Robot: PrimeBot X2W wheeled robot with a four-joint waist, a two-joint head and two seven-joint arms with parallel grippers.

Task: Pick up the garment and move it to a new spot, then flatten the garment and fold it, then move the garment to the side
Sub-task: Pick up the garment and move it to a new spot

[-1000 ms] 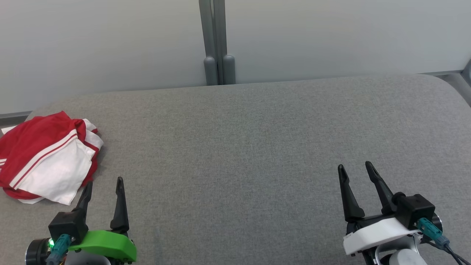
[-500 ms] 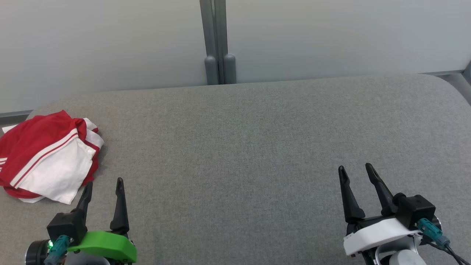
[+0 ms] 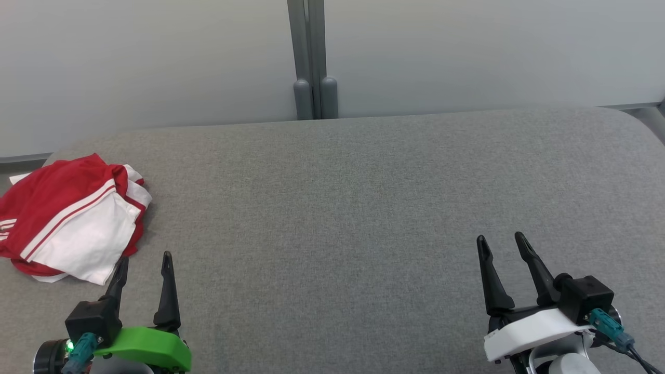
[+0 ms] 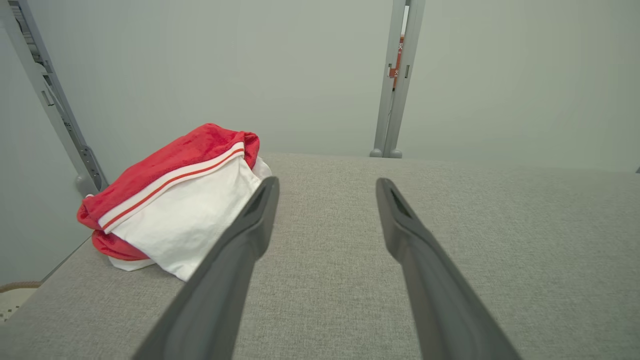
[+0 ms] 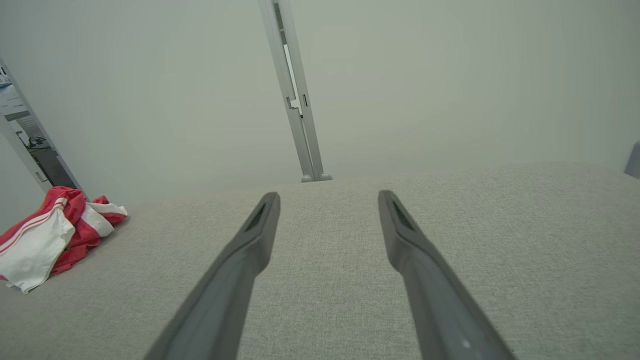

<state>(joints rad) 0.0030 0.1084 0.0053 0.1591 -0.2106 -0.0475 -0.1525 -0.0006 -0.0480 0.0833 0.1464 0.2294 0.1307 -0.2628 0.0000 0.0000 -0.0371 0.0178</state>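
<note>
Only the view shifted; garment point(image 3: 72, 218) lies on grey cushion point(image 3: 363, 208).

The right gripper point(image 5: 327, 196) hangs with fingers spread wide above a grey upholstered surface point(image 5: 525, 225). A crumpled red-and-white garment point(image 5: 45, 240) lies well apart, at the view's left.

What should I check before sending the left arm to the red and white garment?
1. Left gripper open and empty: ok.
2. Right gripper open and empty: ok.
3. Garment in sight, lying on the grey cushion near its left end: ok.
4. Garment flat: not ok, it is bunched in layers.
5. Way from left gripper to garment free: ok, nothing lies between them.
6. Garment hanging over the cushion's edge: cannot tell.
</note>
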